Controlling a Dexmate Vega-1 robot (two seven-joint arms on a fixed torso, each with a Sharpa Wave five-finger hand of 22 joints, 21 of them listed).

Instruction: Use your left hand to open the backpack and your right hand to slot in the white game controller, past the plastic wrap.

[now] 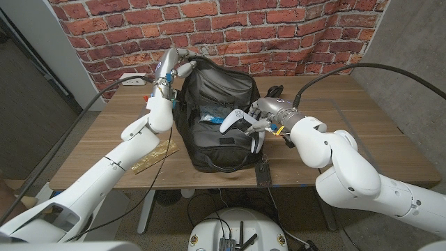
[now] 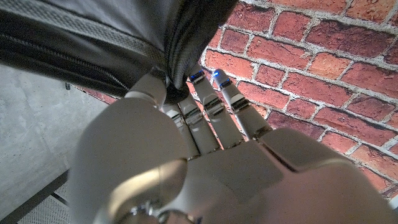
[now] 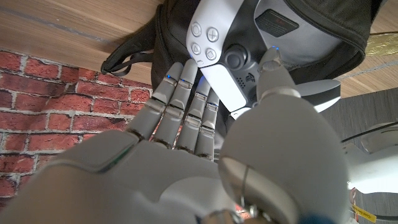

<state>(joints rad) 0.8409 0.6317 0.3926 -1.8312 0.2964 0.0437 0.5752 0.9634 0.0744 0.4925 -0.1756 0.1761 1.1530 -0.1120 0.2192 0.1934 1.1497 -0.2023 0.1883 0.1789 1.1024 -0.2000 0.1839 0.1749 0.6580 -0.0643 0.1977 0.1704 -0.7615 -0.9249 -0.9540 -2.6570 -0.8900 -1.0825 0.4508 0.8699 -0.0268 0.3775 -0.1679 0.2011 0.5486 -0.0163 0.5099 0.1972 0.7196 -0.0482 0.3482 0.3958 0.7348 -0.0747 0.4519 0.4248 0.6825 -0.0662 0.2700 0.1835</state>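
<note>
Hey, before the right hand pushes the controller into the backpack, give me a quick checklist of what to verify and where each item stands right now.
1. Left hand grips the backpack rim, lifted: ok.
2. Backpack mouth open toward the right hand: ok.
3. Right hand holds the white game controller: ok.
4. Controller at the opening, over the mouth: ok.
5. Plastic wrap visible inside; clear path past it: cannot tell.

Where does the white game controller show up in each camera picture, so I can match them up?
Head view: white game controller sits at picture centre, over the open backpack, held by the right robot hand.
Left wrist view: not in this picture; the left robot hand grips the backpack's black fabric.
Right wrist view: controller at upper middle, held by the fingertips.
Shared landmark: the black backpack, against the brick wall.
</note>
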